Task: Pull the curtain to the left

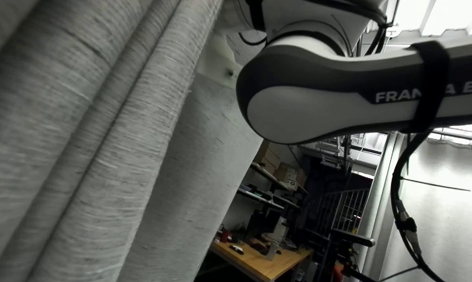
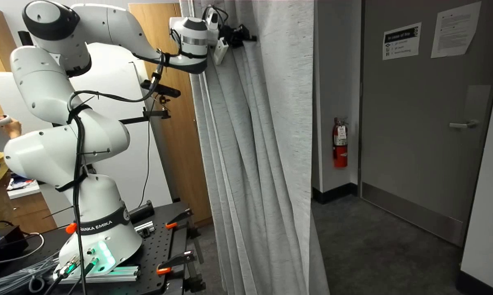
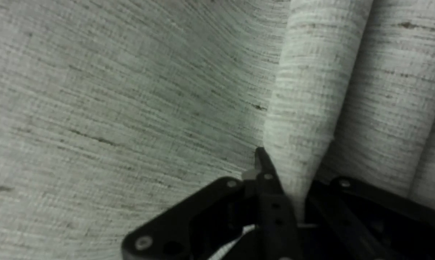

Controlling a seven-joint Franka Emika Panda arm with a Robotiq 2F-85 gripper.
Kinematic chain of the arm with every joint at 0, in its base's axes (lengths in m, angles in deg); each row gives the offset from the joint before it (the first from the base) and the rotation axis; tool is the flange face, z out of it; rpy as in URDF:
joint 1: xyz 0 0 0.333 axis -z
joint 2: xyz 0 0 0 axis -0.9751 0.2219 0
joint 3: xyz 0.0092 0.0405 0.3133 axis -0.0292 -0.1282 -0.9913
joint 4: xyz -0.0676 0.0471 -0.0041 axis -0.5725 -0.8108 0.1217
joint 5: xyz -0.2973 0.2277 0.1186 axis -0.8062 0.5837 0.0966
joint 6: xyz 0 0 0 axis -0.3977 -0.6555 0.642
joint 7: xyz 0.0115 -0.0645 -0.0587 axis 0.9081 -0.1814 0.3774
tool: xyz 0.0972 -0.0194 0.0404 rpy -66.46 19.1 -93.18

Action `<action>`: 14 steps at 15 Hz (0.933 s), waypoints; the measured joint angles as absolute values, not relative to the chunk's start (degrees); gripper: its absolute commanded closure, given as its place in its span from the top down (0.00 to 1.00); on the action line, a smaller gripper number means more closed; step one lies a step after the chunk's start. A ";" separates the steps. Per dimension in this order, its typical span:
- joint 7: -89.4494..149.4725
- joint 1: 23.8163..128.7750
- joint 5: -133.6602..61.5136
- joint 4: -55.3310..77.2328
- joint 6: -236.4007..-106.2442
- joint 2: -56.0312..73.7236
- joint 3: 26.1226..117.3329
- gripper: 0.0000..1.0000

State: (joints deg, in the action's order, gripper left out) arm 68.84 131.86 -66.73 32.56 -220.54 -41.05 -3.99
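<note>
The curtain is a large light-grey woven drape with long deep folds. It hangs from top to bottom in both exterior views (image 1: 142,129) (image 2: 263,155). It fills the wrist view (image 3: 123,108). My gripper (image 2: 241,37) is at the upper part of the curtain, at the end of the outstretched arm. In the wrist view my gripper (image 3: 288,171) has a fold of the curtain between its fingers, and the fold narrows where they pinch it. The right fingertip is partly hidden by the fabric. The gripper is not visible in the exterior view taken close to the arm (image 1: 298,113).
The robot base (image 2: 103,229) stands on a black table (image 2: 160,229) with clamps at its edge. A camera on a stand (image 2: 160,88) is below the forearm. A fire extinguisher (image 2: 340,143) and a grey door (image 2: 418,123) are beyond the curtain. A wooden desk (image 1: 267,266) shows behind.
</note>
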 measured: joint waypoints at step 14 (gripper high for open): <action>41.38 125.57 -38.86 30.64 -230.46 -40.58 -18.07 0.00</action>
State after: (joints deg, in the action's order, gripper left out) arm 41.38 125.57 -38.86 30.64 -230.46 -40.58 -18.07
